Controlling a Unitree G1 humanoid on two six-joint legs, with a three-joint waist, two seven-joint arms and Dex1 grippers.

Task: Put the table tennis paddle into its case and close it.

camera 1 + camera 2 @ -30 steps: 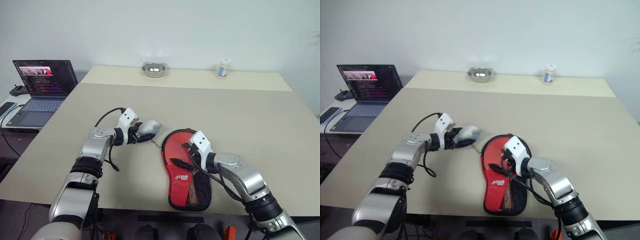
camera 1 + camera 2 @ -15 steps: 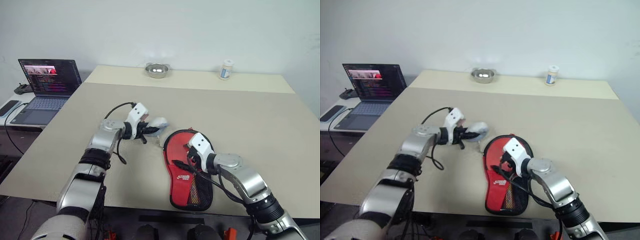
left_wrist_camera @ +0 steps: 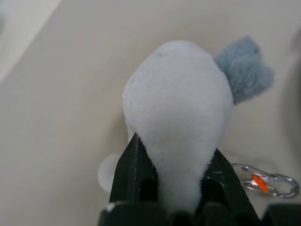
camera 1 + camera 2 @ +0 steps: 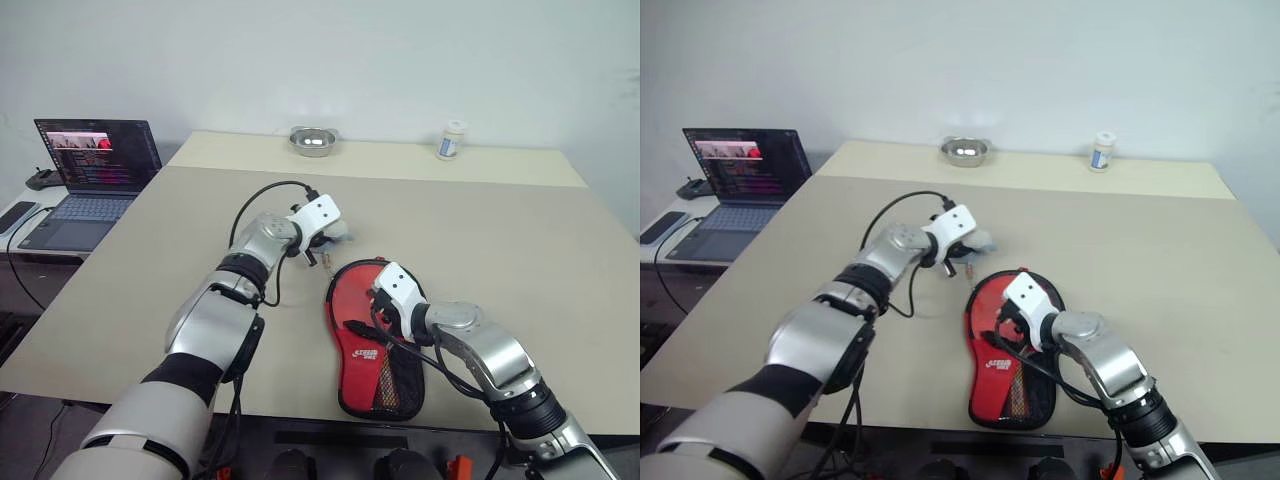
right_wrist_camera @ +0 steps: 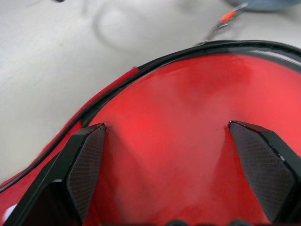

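Head views: one paddle-shaped red fabric case with black rim and mesh point(image 4: 375, 340) lies at the beige tabletop's point(image 4: 500, 240) near edge; paddle judged already inside, not visible; one steel bowl point(image 4: 312, 139) and one small white bottle point(image 4: 449, 139) by the far edge.

Left wrist view: left gripper point(image 3: 175, 186) clamped on one white-and-grey plush zipper charm point(image 3: 181, 110); step in hand judged the closing; next, draw the pull around the rim.

Right wrist view: right gripper point(image 5: 174, 165) spread wide, fingers pressing the case flat.
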